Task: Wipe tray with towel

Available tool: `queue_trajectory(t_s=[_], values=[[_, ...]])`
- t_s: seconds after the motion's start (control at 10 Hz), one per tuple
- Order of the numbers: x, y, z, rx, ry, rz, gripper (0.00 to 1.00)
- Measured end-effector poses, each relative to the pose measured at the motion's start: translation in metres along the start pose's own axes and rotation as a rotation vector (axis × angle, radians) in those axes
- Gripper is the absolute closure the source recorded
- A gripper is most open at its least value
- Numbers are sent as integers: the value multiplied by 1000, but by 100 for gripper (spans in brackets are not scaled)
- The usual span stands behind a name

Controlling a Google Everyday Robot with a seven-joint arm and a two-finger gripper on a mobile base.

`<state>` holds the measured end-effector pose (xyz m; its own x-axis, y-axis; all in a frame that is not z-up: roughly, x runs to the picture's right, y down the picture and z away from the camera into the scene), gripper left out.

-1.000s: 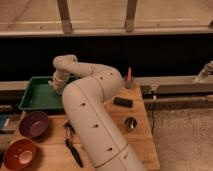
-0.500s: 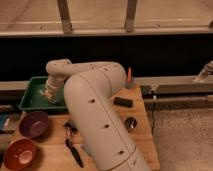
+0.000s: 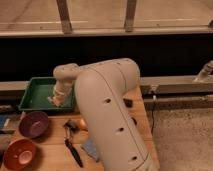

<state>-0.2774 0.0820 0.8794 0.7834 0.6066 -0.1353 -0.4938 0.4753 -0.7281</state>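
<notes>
the green tray (image 3: 36, 94) sits at the back left of the wooden counter (image 3: 50, 152), its raised rim showing along the left and far sides. the cream arm (image 3: 107, 110) sweeps across the middle of the view and bends down over the tray's right part. at its end the claw (image 3: 58, 99) is low inside the tray, pressed together on a pale bunched towel (image 3: 54, 102) that lies against the tray floor. the rest of the tray floor that shows is bare green. in front of the tray, on the counter, stands a purple bowl (image 3: 33, 123), and nearer still an orange bowl (image 3: 19, 154); nothing shows inside either. a dark-handled utensil (image 3: 74, 150) lies beside the arm, right of the bowls.
</notes>
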Motion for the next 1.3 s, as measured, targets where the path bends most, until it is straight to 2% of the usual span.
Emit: queue_trajectory(t_s=[0.3,0.4,0.7,0.8,1.0,1.3], values=[[-5,-47,-7,62,18,42,100],[-14,-63,-6,84,26,50,100],[-37,-93,1,115,46,75,100],[-48,-95,2,113,40,64,100],[-65,-81,3,96,12,19,100],[-92,-29,0,50,-50,-95,100]])
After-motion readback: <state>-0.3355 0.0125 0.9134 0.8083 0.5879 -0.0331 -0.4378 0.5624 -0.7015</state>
